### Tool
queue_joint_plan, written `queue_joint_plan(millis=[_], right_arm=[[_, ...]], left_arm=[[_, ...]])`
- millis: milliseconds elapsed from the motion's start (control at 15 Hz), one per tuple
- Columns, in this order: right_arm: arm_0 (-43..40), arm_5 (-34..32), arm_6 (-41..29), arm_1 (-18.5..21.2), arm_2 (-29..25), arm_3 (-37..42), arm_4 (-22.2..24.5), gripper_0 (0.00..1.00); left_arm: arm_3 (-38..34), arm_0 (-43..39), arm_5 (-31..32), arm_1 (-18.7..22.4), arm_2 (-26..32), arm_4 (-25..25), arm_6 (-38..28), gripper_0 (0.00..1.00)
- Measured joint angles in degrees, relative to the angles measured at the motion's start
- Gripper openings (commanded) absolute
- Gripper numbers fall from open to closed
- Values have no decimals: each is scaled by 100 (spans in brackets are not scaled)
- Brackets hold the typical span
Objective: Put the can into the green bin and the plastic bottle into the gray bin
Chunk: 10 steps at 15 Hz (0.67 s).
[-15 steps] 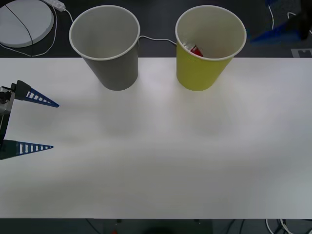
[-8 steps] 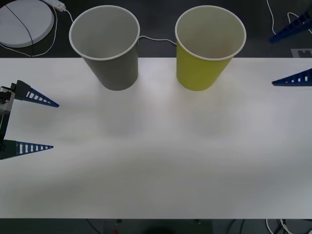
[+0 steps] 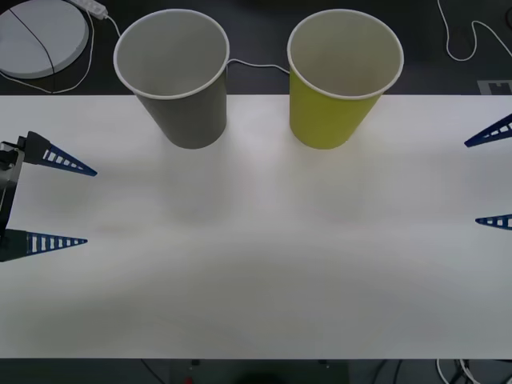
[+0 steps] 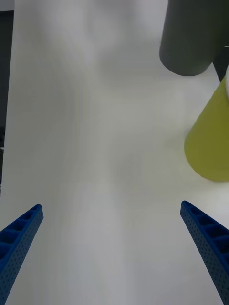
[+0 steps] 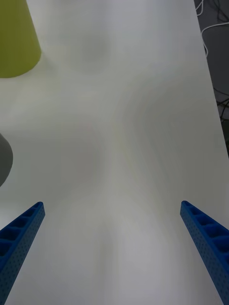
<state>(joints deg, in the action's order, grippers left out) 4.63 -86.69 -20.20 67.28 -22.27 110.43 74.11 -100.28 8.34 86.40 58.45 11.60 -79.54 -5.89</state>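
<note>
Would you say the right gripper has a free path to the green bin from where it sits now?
Probably yes. The right gripper is open at the table's right edge, and bare table lies between it and the green bin.

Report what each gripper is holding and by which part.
Nothing is held. The left gripper and the right gripper are both open and empty over the table.

left gripper (image 3: 88, 206): fingers spread, far left, well above the table | right gripper (image 3: 472, 182): fingers spread, far right
</note>
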Motion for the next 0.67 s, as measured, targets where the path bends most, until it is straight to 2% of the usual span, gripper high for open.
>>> queue_joint_plan(millis=[333, 667], right_arm=[[-1149, 82, 985, -323, -588, 137, -15, 100], [-1561, 76, 1374, -689, -703, 144, -18, 100]], left_arm=[[-1, 1, 0, 0, 0, 0, 0, 100], [-1, 1, 0, 0, 0, 0, 0, 100]])
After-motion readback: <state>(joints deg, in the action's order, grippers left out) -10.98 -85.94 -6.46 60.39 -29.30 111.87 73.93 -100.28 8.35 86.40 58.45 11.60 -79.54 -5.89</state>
